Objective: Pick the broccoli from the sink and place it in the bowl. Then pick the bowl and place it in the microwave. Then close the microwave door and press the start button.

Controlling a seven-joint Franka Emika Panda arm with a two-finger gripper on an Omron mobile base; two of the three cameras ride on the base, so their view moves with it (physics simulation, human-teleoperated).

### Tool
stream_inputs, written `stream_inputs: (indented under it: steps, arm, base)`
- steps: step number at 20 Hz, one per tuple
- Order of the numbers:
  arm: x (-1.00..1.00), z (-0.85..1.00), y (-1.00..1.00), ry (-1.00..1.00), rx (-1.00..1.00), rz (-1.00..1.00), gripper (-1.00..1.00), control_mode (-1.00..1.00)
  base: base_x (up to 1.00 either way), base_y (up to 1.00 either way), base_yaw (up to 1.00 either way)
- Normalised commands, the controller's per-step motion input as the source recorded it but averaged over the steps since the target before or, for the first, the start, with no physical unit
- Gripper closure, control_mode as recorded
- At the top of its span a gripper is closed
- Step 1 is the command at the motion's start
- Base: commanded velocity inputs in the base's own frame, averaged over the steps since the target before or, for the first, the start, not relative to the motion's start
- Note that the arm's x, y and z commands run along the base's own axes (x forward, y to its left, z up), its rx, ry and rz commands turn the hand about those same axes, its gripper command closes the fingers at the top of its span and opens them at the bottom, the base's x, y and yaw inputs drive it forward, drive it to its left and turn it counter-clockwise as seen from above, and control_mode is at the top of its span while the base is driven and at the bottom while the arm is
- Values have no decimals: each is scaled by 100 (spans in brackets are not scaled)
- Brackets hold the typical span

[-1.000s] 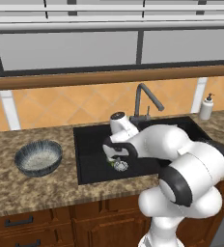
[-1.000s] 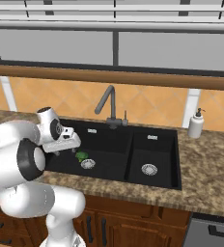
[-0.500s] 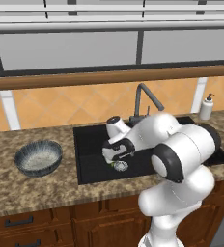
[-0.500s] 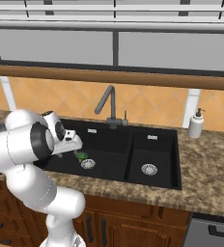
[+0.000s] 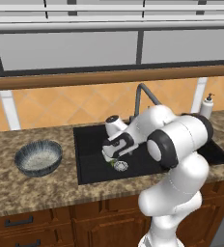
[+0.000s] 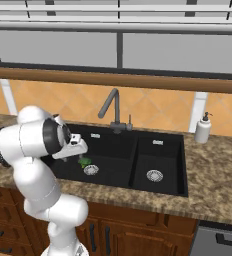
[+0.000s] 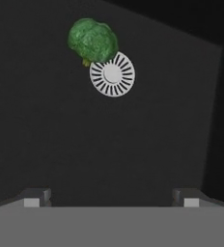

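Over the sink, the gripper is hanging with jaws spread wide, holding nothing.
The broccoli is lying at eleven o'clock, touching the drain.

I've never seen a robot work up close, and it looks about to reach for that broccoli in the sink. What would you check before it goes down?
1. Gripper open, nothing between its fingertips: ok.
2. Broccoli in plain sight on the sink floor, beside the round drain: ok.
3. Gripper centred over the broccoli: not ok; it sits off toward the hand view's top left.
4. Bowl on the counter, upright and empty: ok.
5. Faucet clear of the arm: ok.
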Motion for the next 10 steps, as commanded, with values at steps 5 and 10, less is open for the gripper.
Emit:
stream_inputs:
  steps: [5,10]
  arm:
    - [21,-24,0,2,0,0,-100,-100]
    - [25,-29,0,0,0,1,-100,-100]
  base:
    - [0,0,0]
    - [0,0,0]
